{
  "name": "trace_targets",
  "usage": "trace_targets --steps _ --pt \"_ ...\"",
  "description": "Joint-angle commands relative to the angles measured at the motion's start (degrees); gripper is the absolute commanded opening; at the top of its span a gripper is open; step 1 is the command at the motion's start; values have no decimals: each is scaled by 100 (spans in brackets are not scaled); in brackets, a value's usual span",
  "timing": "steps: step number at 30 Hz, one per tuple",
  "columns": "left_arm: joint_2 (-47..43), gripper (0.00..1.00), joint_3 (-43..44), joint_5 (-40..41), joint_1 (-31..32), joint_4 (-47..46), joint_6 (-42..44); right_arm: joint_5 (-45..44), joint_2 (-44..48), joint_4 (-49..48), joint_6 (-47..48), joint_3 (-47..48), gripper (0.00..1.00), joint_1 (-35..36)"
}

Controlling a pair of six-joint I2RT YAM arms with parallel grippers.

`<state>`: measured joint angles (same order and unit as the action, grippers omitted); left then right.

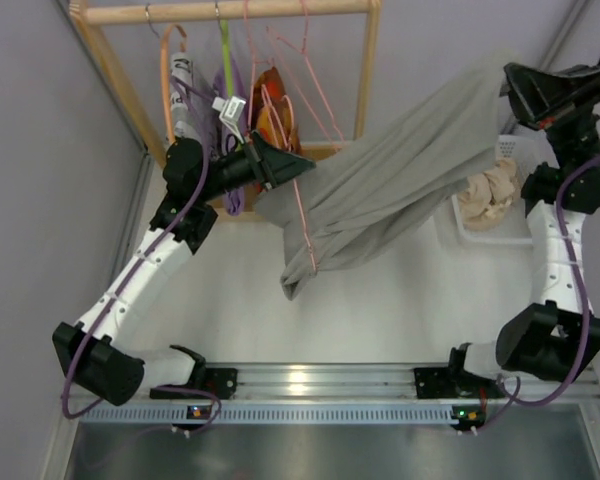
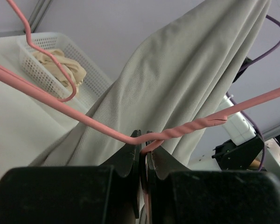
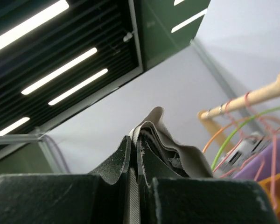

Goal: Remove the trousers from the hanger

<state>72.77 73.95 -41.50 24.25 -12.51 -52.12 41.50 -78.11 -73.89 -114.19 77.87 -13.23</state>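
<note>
Now the pulling-off step is in hand. The left hand (image 2: 143, 150) is clenched on the pink hanger (image 2: 191, 126) at its twisted neck, holding it out from the rack (image 1: 230, 12). The right hand (image 3: 136, 147) is clamped on an edge of the trousers (image 1: 400, 170), raised high at the right above the basket (image 1: 458, 238). The cloth runs taut between them, its lower part apparently draped over the hanger's bar. Next, I judge, the right hand must draw farther off while the left holds firm, until the cloth slips free.

Bright, even light; soft shadows.
</note>
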Motion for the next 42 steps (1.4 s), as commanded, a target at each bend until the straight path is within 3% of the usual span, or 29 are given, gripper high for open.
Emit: trace_targets --steps 1,6,13,26,31,42 --pt "-246 0 -100 -43 -17 -85 53 -853 -72 -1884 -604 562 0 -713" --pt "-255 0 -109 -95 -17 65 140 -1283 -266 -1507 -508 967 0 -1697" --pt "-220 0 -118 -69 -26 118 176 -1750 -652 -812 10 1432 0 -2411" --pt "-281 0 -197 -52 -17 126 290 -1557 -1848 -3 1020 3067 0 -2588" --pt "-299 0 -153 -34 -26 249 413 -1513 -2068 348 2013 3147 0 -2605" --pt "-246 0 215 -201 -34 267 597 -1372 -2235 550 2568 3375 0 -2614"
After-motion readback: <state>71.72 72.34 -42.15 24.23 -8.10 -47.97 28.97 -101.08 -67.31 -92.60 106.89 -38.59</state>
